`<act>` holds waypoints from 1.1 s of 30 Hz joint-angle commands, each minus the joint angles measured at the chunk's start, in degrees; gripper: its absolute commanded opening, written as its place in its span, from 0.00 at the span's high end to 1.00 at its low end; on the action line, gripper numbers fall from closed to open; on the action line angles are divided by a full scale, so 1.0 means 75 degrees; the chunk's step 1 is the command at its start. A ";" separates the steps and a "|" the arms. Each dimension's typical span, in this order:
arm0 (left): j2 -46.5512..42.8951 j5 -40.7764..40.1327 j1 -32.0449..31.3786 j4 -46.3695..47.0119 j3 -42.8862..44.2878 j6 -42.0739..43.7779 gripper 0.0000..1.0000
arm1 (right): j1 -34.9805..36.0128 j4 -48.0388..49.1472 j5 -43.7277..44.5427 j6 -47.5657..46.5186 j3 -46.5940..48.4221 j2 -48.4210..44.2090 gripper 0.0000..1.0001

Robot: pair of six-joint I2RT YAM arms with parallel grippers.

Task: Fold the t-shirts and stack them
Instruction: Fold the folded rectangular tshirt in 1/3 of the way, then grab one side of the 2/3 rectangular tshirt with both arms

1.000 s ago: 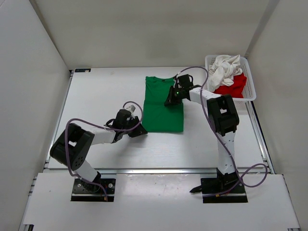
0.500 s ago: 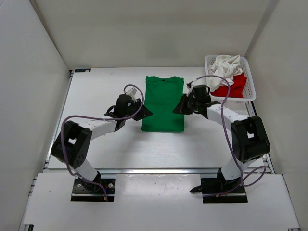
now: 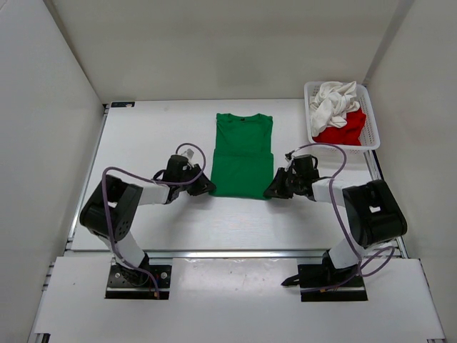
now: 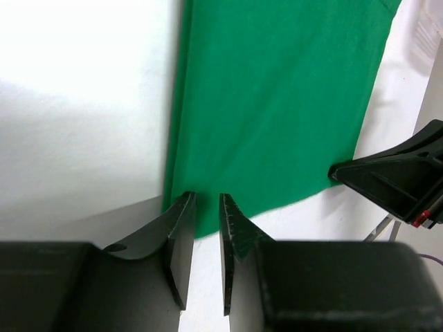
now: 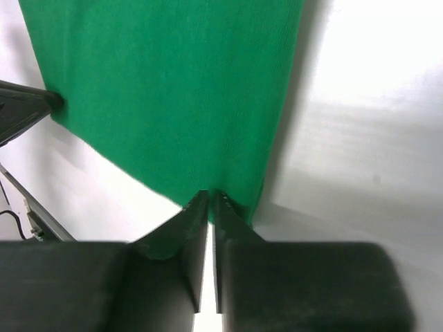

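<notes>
The green t-shirt point(image 3: 243, 153) lies flat mid-table with its sides folded in. It fills the left wrist view point(image 4: 277, 104) and the right wrist view point(image 5: 166, 90). My left gripper point(image 3: 206, 189) is low at the shirt's near left corner; its jaws stand a narrow gap apart with the hem point(image 4: 208, 207) between the tips. My right gripper point(image 3: 272, 191) is at the near right corner, its jaws pressed almost together on the hem point(image 5: 211, 187). The white t-shirt point(image 3: 333, 101) and the red t-shirt point(image 3: 344, 130) lie crumpled in the basket.
The white mesh basket point(image 3: 372, 121) stands at the far right corner of the table. White walls close in the table on the left, back and right. Purple cables loop over both arms.
The right gripper has come toward me along the shirt's side, from its middle down to its near right corner. The right gripper has left the shirt's top surface. The shirt lies as before.
</notes>
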 commanded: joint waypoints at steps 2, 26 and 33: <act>-0.1380 -0.0279 0.0177 -0.0271 -0.0366 0.0240 0.65 | -0.0026 0.0019 0.0213 -0.0133 -0.0370 -0.0916 0.81; -0.0422 -0.1056 -0.0466 -0.0740 -0.0343 0.0769 0.73 | -0.0225 0.0571 -0.0045 0.0218 -0.0652 -0.0238 0.85; -0.1099 -0.1440 -0.0712 -0.1429 -0.0414 0.0885 1.00 | 0.0008 0.0303 0.0072 0.0266 -0.0769 -0.0647 1.00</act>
